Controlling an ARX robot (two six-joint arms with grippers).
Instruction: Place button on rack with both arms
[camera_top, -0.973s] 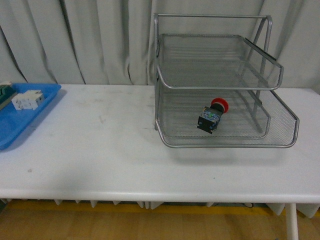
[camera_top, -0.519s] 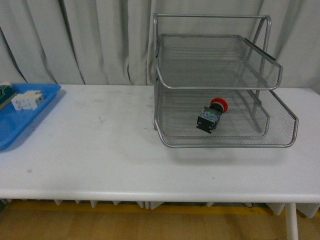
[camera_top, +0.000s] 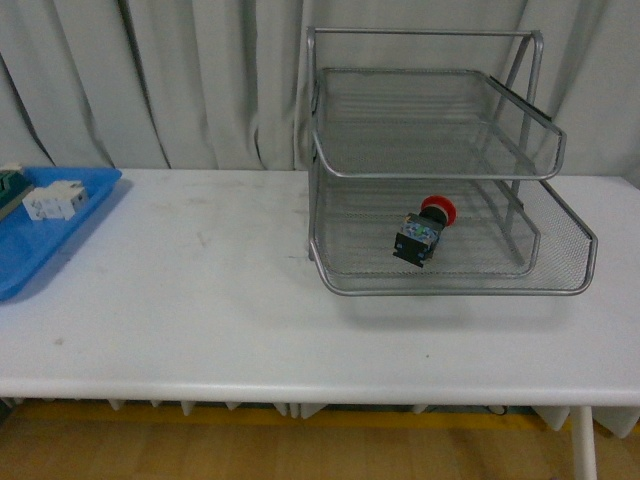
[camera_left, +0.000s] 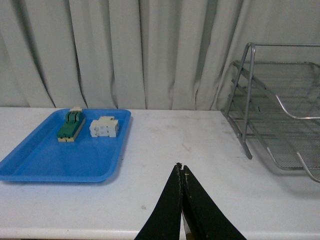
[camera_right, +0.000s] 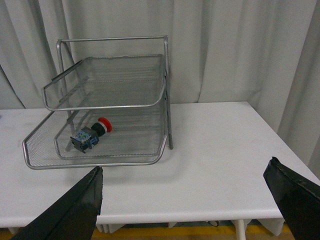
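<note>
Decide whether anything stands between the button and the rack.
Nothing visible does: the button already lies on its side inside the lowest tier of the rack.

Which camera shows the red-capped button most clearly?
The right wrist view: the button appears largest, red cap and dark body both clear, inside the rack. The front view shows it too, slightly smaller. The left wrist view misses it.

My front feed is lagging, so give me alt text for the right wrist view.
The red-capped button lies on its side in a lower tier of the wire rack on a white table. The right pincer is open, clear of both.
</note>
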